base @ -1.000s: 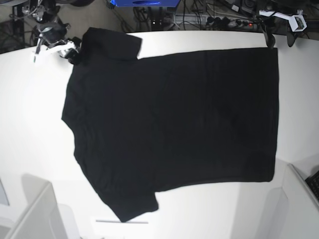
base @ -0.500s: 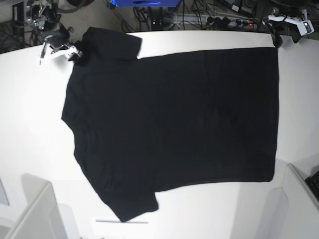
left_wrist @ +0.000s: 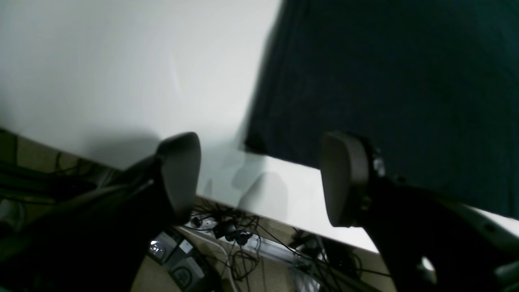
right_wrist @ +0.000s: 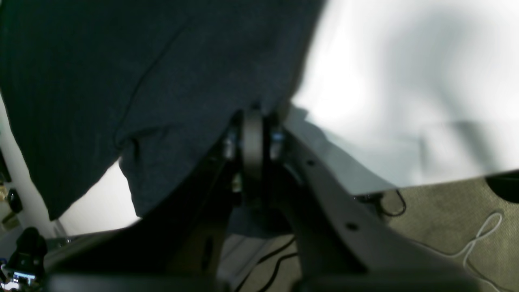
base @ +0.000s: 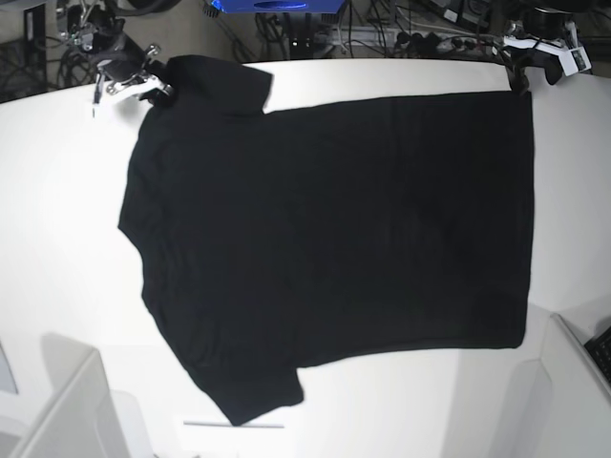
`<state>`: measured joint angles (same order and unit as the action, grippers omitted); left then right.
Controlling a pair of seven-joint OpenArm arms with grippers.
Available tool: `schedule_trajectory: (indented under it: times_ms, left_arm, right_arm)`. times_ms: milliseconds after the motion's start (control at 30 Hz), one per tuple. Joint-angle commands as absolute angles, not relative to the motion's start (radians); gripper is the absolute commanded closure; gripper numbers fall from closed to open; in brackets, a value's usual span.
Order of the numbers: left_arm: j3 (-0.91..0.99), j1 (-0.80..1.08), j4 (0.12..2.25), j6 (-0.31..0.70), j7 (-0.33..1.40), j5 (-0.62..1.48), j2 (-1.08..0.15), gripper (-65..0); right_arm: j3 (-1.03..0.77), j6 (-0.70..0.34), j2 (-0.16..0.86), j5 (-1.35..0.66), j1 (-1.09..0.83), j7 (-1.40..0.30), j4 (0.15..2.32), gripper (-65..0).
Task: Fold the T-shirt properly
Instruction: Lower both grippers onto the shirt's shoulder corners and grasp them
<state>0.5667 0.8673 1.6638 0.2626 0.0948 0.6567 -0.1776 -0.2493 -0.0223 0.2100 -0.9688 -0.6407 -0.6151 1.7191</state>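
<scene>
The black T-shirt [base: 334, 239] lies spread flat on the white table [base: 57, 239], plain side up, collar end to the left and hem to the right. My right gripper [base: 158, 88] is at the far-left sleeve; in the right wrist view its fingers [right_wrist: 252, 134] are pressed together with the sleeve's edge [right_wrist: 162, 81] at their tips. My left gripper [base: 521, 76] hovers at the hem's far corner. In the left wrist view it [left_wrist: 263, 178] stands open, and the shirt's corner [left_wrist: 257, 144] lies just beyond the gap, on the table top.
Cables and power strips [base: 430, 38] run behind the table's far edge, with a blue object [base: 272, 6] there. White box shapes stand at the near left [base: 67, 410] and near right [base: 573, 382] corners.
My right gripper has slid up and right onto the sleeve's edge and shut. The left gripper has shifted a little at the hem's far corner and stays open.
</scene>
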Motion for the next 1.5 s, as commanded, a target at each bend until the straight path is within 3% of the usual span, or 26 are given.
schedule_trajectory:
  times_ms: [0, 267, 533, 967, 1067, 1267, 1300, 1467]
  left_arm:
    - [0.575, 0.874, 1.670, 0.266, 0.073, 0.665, -0.186, -44.8]
    - [0.568, 0.819, 1.607, 0.266, 0.085, 0.665, -0.183, -44.8]
    - [0.648, 0.708, 1.598, 0.266, 0.371, 0.812, -0.185, -44.8]
    - [0.584, 0.664, 1.592, 0.266, 0.380, 0.806, -0.188, -44.4]
    - [0.582, 0.662, 1.592, 0.266, 0.380, 0.809, -0.185, -36.5]
    - [0.588, 0.662, 1.590, 0.266, 0.380, 0.809, -0.189, -2.6]
    - [0.588, 0.662, 1.593, 0.266, 0.380, 0.808, -0.189, 0.0]
    - [0.588, 0.665, 1.598, 0.266, 0.380, 0.803, -0.193, 0.0]
  right_arm:
    - [-0.251, 0.005, 0.216, -0.941, -0.653, -0.636, 1.718, 0.0]
    - [-0.251, 0.005, 0.216, -0.941, -0.653, -0.636, 1.718, 0.0]
    - [-0.251, 0.005, 0.217, -0.941, -0.654, -0.636, 1.725, 0.0]
    - [-0.251, 0.005, 0.217, -0.941, -0.650, -0.636, 1.725, 0.0]
    - [-0.252, 0.005, 0.217, -0.941, -0.650, -0.636, 1.725, 0.0]
    - [-0.259, 0.005, 0.217, -0.941, -0.650, -0.634, 1.725, 0.0]
    - [-0.259, 0.005, 0.217, -0.941, -0.650, -0.633, 1.725, 0.0]
    - [-0.260, 0.005, 0.217, -0.941, -0.650, -0.631, 1.727, 0.0]
